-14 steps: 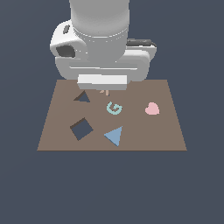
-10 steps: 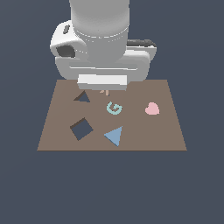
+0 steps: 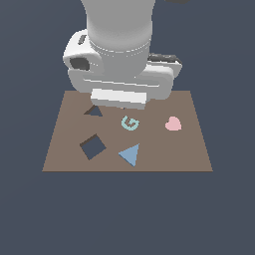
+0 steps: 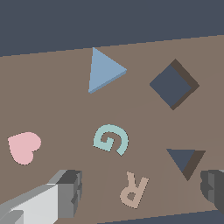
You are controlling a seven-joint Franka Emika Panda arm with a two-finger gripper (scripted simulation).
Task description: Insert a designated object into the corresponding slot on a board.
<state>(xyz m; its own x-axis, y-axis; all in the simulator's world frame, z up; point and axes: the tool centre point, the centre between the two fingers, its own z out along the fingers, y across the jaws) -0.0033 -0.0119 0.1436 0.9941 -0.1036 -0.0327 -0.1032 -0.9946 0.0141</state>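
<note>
One arm: a single white Panda arm fills the upper middle of the exterior view and hangs over the far part of the board.
Board: one flat brown rectangle, far bigger than the pieces on it; it carries two dark cutouts and four loose pieces.
Gripper: one, above the board; in the wrist view its two fingers stand wide apart with nothing between them but the board and the R below.
Cutouts: two. The square sits toward the exterior view's left, just beside the triangle piece. The slot, triangle-shaped, lies farther back, partly under the arm.
Pieces: four, all flat on the board and apart from one another.
Triangle: one, blue, near the board's front edge, between the square and the heart, well apart from the slot.
Heart: one, pink, toward the exterior view's right.
G: one, teal, mid-board.
R: one, tan, seen only in the wrist view, beside the G.
</note>
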